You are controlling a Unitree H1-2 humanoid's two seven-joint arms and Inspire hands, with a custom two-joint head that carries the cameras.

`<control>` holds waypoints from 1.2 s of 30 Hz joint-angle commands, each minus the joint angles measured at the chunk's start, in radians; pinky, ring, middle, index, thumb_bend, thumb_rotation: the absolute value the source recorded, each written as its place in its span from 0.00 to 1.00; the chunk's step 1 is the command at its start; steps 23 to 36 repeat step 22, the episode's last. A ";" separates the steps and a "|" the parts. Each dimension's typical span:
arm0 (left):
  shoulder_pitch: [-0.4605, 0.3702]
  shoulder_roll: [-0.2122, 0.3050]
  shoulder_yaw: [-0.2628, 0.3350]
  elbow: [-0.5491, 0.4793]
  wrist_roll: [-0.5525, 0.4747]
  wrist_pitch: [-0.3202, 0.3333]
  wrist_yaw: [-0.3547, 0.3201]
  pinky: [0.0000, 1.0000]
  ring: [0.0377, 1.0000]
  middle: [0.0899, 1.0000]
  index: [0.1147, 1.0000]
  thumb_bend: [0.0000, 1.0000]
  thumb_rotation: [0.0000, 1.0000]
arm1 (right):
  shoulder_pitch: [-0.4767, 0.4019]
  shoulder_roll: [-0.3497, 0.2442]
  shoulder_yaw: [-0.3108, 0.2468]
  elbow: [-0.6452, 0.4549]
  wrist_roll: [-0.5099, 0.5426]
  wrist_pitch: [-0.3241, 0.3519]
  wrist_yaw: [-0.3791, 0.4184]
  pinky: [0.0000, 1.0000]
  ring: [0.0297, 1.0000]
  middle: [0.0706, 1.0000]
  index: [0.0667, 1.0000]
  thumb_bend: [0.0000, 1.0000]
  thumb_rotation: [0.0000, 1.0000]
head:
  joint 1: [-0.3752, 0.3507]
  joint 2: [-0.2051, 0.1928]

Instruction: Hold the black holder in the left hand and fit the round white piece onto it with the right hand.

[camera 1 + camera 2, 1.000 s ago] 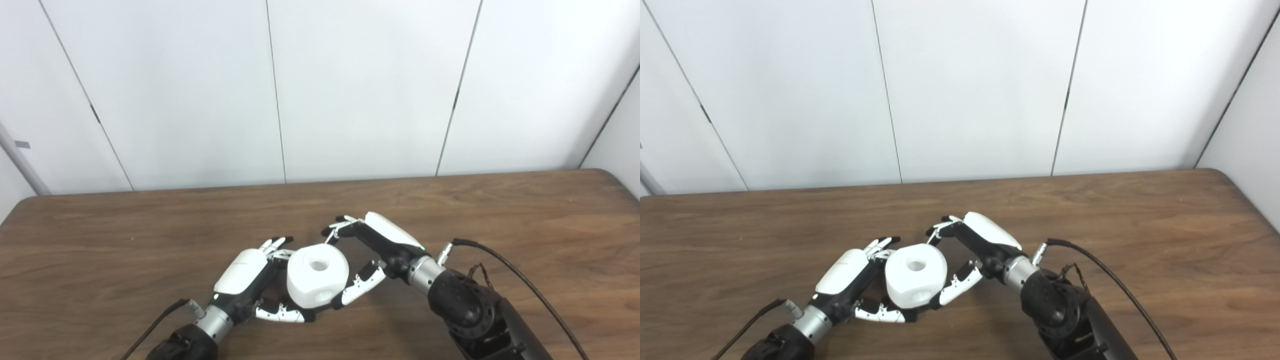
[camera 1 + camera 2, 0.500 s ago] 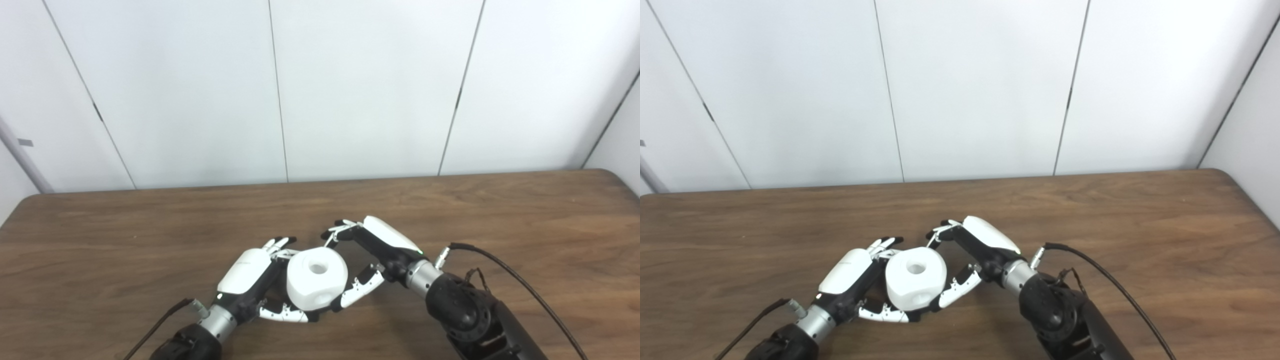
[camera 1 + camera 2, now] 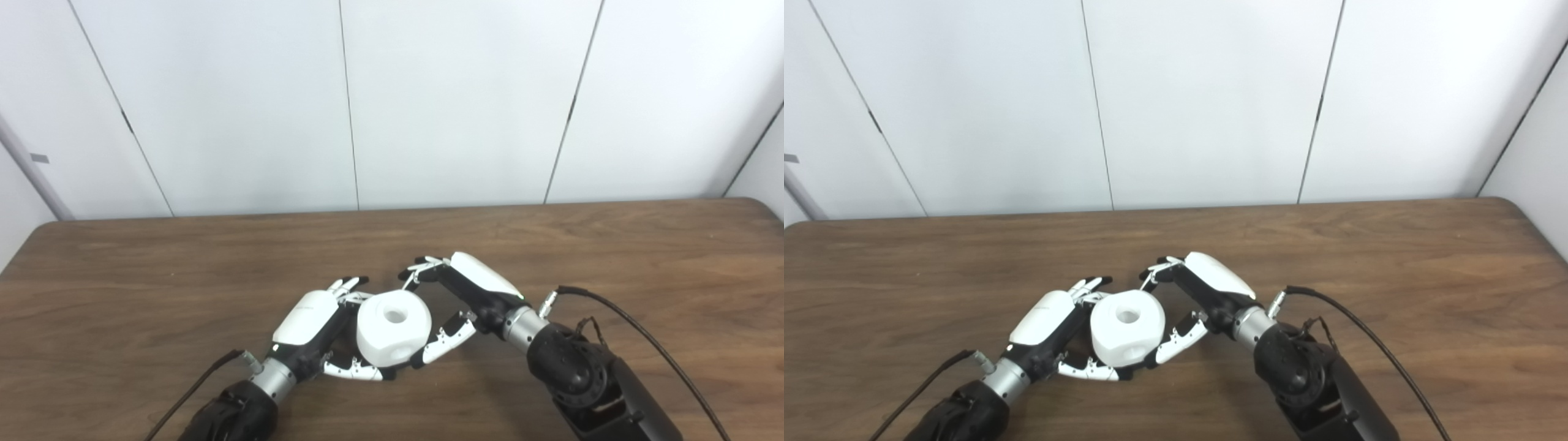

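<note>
We see a brown wooden table (image 3: pixel 184 269) with a dark grain that runs from side to side. Its far edge is straight, and its far corners are rounded. The top reaches out wide to the left of the hands, to the right of them and beyond them.

Behind the table, past the hands, we see a white wall (image 3: pixel 453 104) made of flat panels. Thin dark seams (image 3: pixel 350 122) divide the panels; they lean a little in the picture.

Far to the left of the hands, we see a grey pole (image 3: pixel 30 177) that stands slanted against the wall. It carries a small grey tag (image 3: pixel 39 158).
</note>
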 commanded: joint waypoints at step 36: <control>-0.003 0.014 -0.003 0.005 -0.004 -0.013 -0.034 1.00 0.96 0.75 0.41 0.52 0.05 | 0.066 -0.126 -0.136 -0.114 0.091 0.049 0.111 1.00 1.00 0.99 0.91 0.92 0.31 | -0.016 0.002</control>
